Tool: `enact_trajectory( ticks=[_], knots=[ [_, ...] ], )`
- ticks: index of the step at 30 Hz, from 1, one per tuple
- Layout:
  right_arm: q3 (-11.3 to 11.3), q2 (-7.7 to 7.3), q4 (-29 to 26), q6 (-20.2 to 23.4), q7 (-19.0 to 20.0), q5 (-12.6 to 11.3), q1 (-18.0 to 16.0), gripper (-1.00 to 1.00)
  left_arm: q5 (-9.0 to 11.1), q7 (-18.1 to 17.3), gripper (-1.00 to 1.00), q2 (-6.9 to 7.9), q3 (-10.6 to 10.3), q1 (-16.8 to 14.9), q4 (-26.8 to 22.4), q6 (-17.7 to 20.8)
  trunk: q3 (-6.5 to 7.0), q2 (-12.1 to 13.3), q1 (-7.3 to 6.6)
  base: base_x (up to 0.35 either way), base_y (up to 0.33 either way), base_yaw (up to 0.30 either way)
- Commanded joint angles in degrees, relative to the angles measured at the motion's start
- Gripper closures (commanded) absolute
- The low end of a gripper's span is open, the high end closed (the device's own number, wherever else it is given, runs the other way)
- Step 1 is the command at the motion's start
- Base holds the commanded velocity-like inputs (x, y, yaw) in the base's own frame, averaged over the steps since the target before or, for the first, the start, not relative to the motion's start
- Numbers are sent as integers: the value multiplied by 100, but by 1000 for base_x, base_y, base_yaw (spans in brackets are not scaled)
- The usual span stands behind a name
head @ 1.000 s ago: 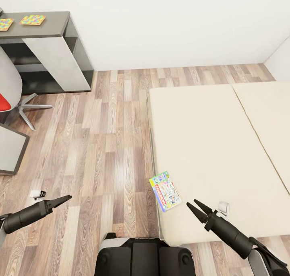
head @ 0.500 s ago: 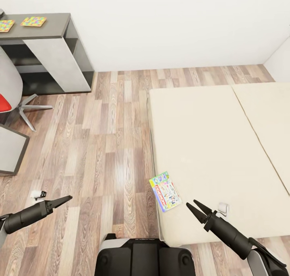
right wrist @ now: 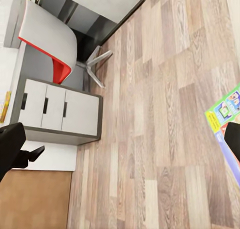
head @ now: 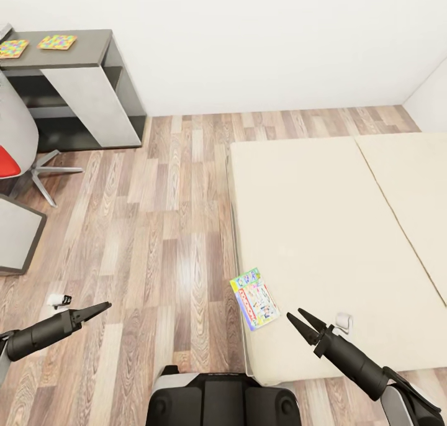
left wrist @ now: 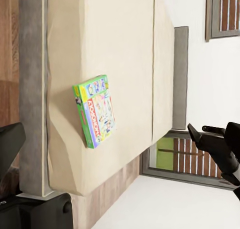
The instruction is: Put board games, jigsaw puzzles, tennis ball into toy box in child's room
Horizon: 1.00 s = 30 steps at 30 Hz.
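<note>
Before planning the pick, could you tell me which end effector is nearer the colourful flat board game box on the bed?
Right: the right end effector hovers just beside the board game box; the left end effector is over the floor.

The frame edge is cutting off my view of one jigsaw puzzle (head: 12,48) on the table (head: 87,47), and the board game (right wrist: 226,124).

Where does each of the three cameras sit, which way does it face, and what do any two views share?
Head view: high on the robot, looking down at the floor, bed and board game; both arms and the base show.
Left wrist view: on the left arm, facing the bed; the right gripper shows.
Right wrist view: on the right arm, facing the floor and chair.
Shared: all three see the board game.
</note>
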Motion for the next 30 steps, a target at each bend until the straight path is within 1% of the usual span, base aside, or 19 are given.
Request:
enact_trajectory(
  ticks=[1,30],
  knots=[
    [-4,-3,-1,48,6,-41,-1,-100,-5,-24,-100,0,2,-2,-1,61,4,-8,3,0,0,0],
    [8,22,7,39,16,-37,1,-100,-7,-24,-100,0,-6,6,-1,59,274,-8,3,0,0,0]
  ],
)
